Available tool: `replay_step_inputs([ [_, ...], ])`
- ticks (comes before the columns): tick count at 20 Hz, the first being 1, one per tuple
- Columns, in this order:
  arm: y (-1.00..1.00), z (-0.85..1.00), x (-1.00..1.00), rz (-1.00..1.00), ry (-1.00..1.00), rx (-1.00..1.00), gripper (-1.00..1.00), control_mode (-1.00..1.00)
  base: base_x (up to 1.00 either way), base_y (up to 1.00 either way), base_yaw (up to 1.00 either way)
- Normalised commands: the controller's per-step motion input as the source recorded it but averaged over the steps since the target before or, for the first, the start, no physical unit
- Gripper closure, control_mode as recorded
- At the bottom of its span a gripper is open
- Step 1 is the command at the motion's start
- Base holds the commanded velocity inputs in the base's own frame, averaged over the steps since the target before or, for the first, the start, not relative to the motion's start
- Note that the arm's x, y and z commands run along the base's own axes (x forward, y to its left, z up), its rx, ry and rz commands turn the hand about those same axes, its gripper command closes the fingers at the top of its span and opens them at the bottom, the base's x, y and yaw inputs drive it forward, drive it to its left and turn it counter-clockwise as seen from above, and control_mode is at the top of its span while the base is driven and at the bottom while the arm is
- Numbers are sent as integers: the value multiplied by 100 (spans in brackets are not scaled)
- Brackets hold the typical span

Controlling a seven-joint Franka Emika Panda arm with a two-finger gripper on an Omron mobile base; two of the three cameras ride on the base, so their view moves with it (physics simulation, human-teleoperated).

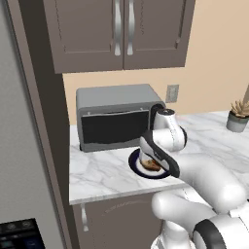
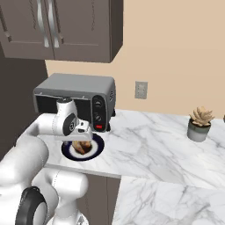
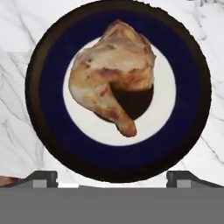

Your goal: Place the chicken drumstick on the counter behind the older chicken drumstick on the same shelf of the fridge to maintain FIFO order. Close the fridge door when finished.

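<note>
- The claw point(image 3: 112, 177) hangs low over the plate with its two dark finger tips spread wide apart and nothing between them, so it is open; the base views show the hand pointing down at the plate.
- The fridge point(image 1: 22, 146) stands as a tall grey mass at the far left of the left base view, with a black dispenser panel at its lower corner; whether any door is open I cannot tell from here, and no shelf or older drumstick can be made out.
- The counter point(image 2: 149, 136), white-and-grey veined marble over dark cabinet fronts, runs to the right of the fridge and carries a grey toaster oven point(image 2: 74, 99) at the back and a small potted plant point(image 2: 198, 124) far to the right.
- The plate point(image 3: 48, 131), white in the middle with a dark blue rim, sits near the front edge of the counter, just in front of the toaster oven.
- The chicken drumstick point(image 3: 111, 74) lies on the middle of that plate, plump end toward the toaster oven side, narrow bone end pointing back toward the claw.
- It lies directly beneath the claw and apart from it; no finger touches it.
- By my judgement the task is at its start: the grasp is not yet made, and the carry to the fridge, the placing behind the older piece and the closing of the door all remain.
</note>
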Motion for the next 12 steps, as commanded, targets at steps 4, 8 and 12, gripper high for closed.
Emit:
replay_step_inputs([
  [4, -1, -56, 18, 0, -11, 0, -100, -100, 0, 0, 0],
  [8, 6, -35, 34, 0, -2, -1, -100, -100, 0, 0, 0],
  [12, 0, -31, 51, 2, -3, 0, -100, -100, 0, 0, 0],
])
